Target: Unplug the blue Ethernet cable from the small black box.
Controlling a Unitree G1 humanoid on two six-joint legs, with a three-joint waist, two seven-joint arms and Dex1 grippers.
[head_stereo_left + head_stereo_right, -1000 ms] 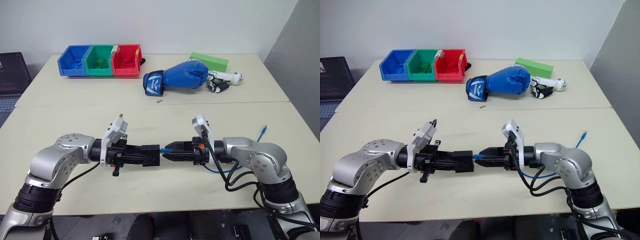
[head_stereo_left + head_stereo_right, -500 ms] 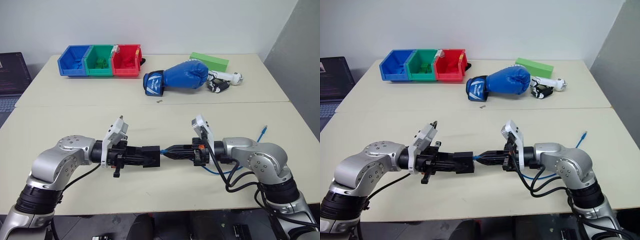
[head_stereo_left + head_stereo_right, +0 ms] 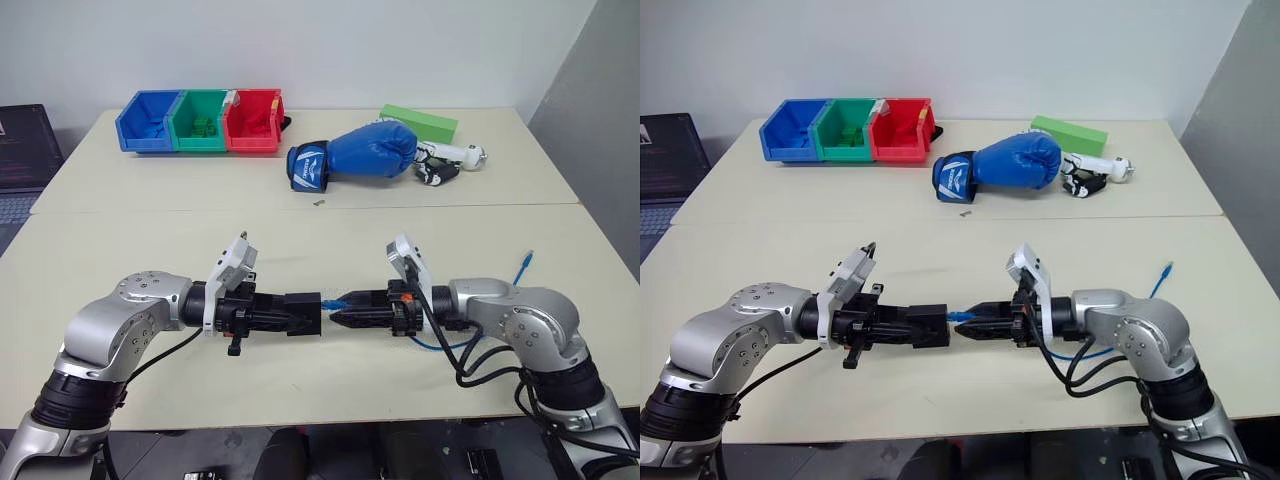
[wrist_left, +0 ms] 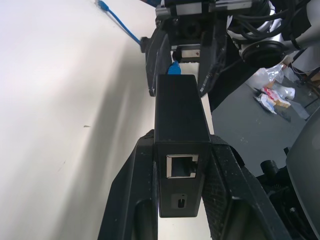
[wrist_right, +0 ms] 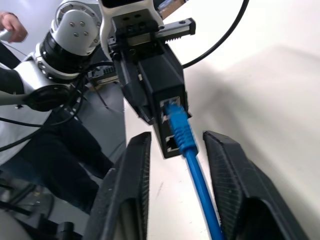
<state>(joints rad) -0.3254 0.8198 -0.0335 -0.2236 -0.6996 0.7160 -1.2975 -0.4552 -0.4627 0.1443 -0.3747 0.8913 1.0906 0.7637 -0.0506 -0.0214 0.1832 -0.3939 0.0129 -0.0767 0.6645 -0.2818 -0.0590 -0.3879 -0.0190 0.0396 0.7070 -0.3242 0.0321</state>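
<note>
My left gripper is shut on the small black box and holds it level above the near table. The box sits clamped between the two fingers, with an empty port facing the left wrist camera. At the box's far face, the blue Ethernet cable has its plug seated in a port of the box. My right gripper faces the box from the right. Its fingers stand open on either side of the cord without touching it. The cord loops under my right arm to a free plug.
On the far table stand blue, green and red bins, a blue boxing glove, a green block and a white and black tool. A laptop sits at the far left. A seam divides the two tables.
The right gripper's fingers closed in around the plug half a second ago and have spread apart again. Both hands and the box have stayed where they were.
</note>
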